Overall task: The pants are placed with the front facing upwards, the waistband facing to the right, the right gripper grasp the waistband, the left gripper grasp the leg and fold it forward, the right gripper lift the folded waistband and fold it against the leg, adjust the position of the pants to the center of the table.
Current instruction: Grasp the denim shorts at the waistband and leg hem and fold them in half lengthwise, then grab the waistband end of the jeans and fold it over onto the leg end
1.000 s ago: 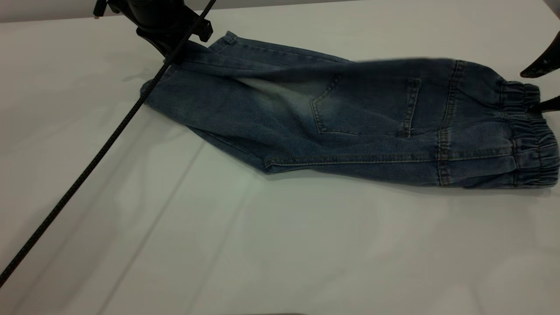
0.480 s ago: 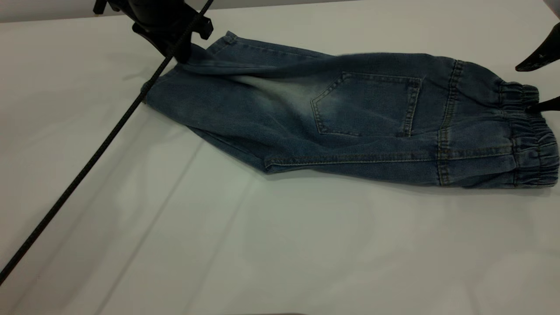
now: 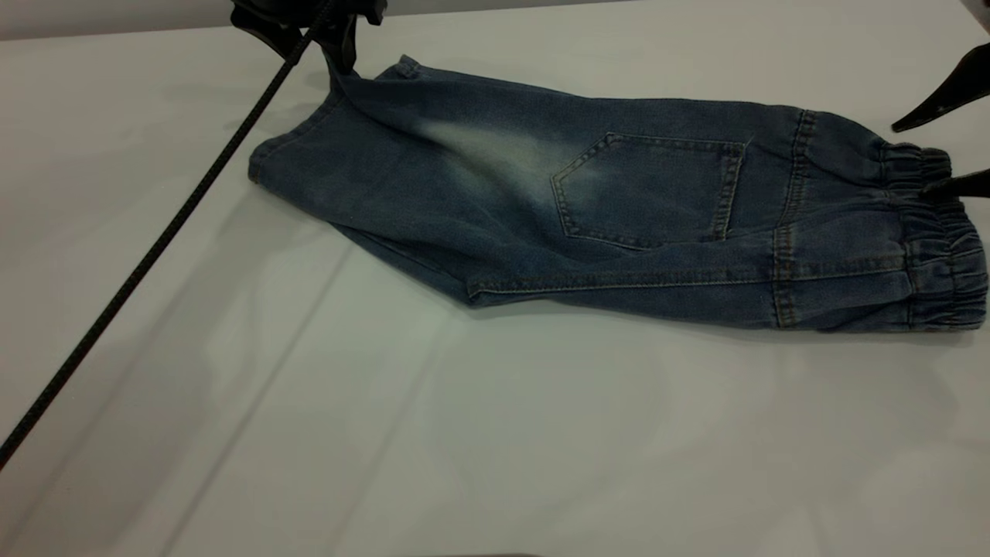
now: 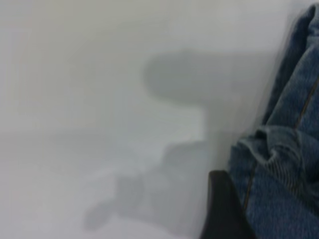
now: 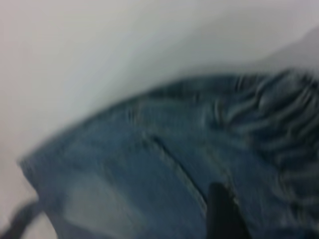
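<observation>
The pants [image 3: 619,216] lie folded lengthwise across the table [image 3: 495,433], with a patch pocket facing up and the ruched waistband [image 3: 940,232] at the right. At the far left, my left gripper [image 3: 340,46] is shut on the leg cuff and holds that corner lifted off the table. In the left wrist view, one of its fingers [image 4: 222,209] presses against bunched denim [image 4: 284,189]. My right gripper [image 3: 909,158] stands open at the waistband's far end, its lower finger touching the band. The right wrist view shows one of its fingers [image 5: 222,211] over the denim beside the gathers [image 5: 279,129].
A black braided cable [image 3: 155,247] runs diagonally from the left gripper down to the near left table edge. Bare white tabletop spreads in front of the pants and to their left.
The left gripper rose and moved back with the cuff, pulling the leg taut and smoothing the upper layer. The right gripper's upper finger shifted slightly left; its lower finger stayed on the waistband.
</observation>
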Available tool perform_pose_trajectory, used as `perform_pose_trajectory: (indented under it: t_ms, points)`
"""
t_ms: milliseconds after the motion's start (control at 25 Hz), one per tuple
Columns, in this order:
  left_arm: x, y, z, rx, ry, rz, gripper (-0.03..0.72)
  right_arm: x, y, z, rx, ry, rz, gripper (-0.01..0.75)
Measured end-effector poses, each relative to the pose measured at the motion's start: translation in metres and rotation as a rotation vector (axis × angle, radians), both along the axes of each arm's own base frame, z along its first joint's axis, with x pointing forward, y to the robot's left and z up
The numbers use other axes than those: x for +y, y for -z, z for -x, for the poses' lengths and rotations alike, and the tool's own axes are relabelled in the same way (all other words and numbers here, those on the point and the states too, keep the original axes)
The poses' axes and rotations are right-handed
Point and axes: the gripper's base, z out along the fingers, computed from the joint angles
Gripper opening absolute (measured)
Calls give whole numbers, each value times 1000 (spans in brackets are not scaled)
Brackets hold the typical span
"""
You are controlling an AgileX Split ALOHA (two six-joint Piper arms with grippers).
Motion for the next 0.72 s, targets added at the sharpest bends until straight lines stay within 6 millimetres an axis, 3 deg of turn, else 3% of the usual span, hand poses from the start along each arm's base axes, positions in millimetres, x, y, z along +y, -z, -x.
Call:
perform_pose_trajectory:
  t_ms: [120,280,400,560,720]
  points:
    - [1,-12,1,-8,-5,3,399,8,-3,4,-34,-125,-35,366]
    - [2,-49,4,-63,3,11,399,18,-10,8,-120,-280,-103,365]
    - [3,-65,8,-61,7,2,399,21,-9,14,-125,-400,-85,365]
    - [5,-71,13,-34,16,-18,399,28,0,35,-86,-549,-49,379]
    - [3,-69,16,5,22,-31,400,44,15,58,-23,-647,48,472]
